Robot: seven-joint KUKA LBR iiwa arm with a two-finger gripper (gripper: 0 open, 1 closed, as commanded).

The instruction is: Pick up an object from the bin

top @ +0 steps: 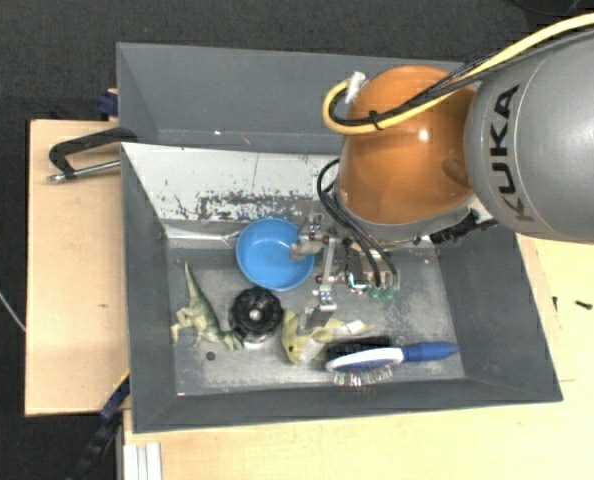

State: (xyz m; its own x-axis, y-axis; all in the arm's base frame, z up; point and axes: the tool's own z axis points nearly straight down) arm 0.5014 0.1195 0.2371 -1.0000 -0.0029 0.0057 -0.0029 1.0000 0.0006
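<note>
Now my gripper (325, 286) hangs low beside the round blue plastic bowl (267, 253), above a pale yellow-green toy figure (305, 342); whether it is spread or closed, I cannot tell.

The orange cover (407, 158) hides part of the bin's (227, 88) back wall, and the grey arm (562, 138) runs out of view.

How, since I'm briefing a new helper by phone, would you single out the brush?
Find the grey metal bin and follow its floor to the wall nearest the camera view's bottom. The brush lies along it, right of a pale toy figure. Only it has a blue handle, pointing right, and a dark bristled head.
</note>
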